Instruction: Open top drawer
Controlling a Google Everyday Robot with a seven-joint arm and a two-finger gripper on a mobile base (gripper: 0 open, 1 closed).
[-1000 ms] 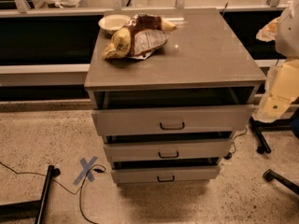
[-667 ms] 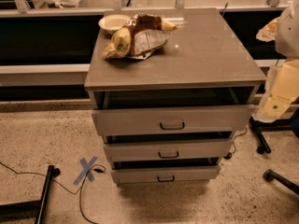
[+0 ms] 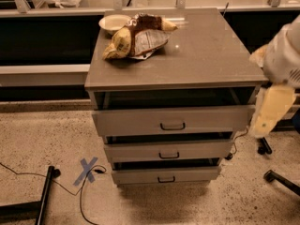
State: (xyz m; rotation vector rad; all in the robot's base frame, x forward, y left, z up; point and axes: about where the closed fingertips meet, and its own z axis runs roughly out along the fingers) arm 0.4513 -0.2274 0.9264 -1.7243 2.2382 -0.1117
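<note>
The top drawer [image 3: 171, 120] is the widest grey front of three, with a small dark loop handle [image 3: 172, 126] at its centre. It stands pulled out a little from the grey cabinet [image 3: 187, 55], with a dark gap above its front. My gripper [image 3: 270, 111] is a pale shape at the right edge, beside the drawer's right end and apart from the handle. The white arm [image 3: 285, 55] rises above it.
Two narrower drawers [image 3: 168, 150] [image 3: 166, 175] sit below, each slightly out. A white bowl [image 3: 114, 22] and snack bags [image 3: 136, 39] lie on the cabinet top. Blue tape cross [image 3: 87, 170], a cable and a black stand [image 3: 44, 196] are on the floor at left; chair legs [image 3: 281, 179] at right.
The arm and gripper at the right have shifted slightly downward and look blurred. The drawers and the things on the cabinet top have not moved.
</note>
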